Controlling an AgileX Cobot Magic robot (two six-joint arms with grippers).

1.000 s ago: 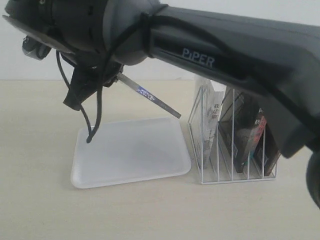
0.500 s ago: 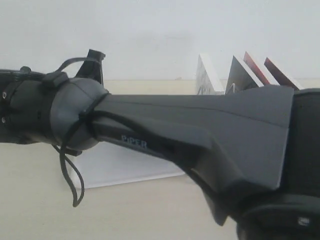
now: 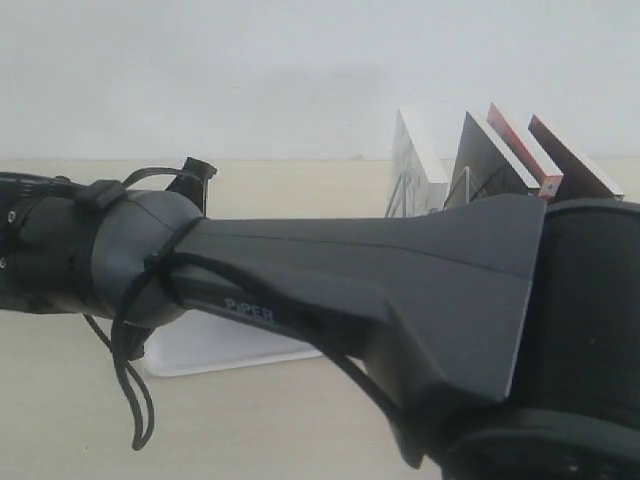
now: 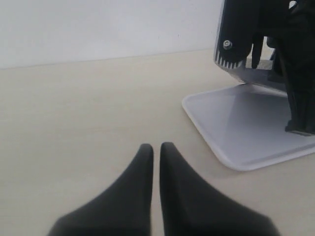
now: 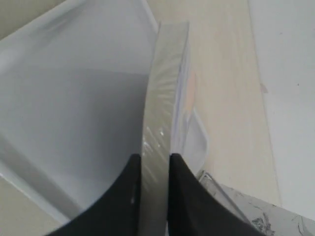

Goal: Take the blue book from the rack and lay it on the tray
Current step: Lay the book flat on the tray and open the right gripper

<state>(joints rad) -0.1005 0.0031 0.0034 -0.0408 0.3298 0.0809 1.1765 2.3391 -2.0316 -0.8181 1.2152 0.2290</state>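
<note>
Three views.

Exterior: the right arm (image 3: 380, 290) fills the frame from lower right to left and hides the held book. A sliver of tray (image 3: 235, 350) shows beneath it. The rack (image 3: 462, 182) and the tops of its remaining books sit at upper right.

Left wrist: the left jaws are nearly together, holding nothing, over the bare surface (image 4: 74, 108), with the tray at right.

Right wrist: the right jaws are clamped on the blue book (image 5: 165, 98), which is edge-on above the tray.

Advice: tip the book flat, lower it inside the rim, then release.

Against half a second ago: the arm is lower and less tray shows.
</note>
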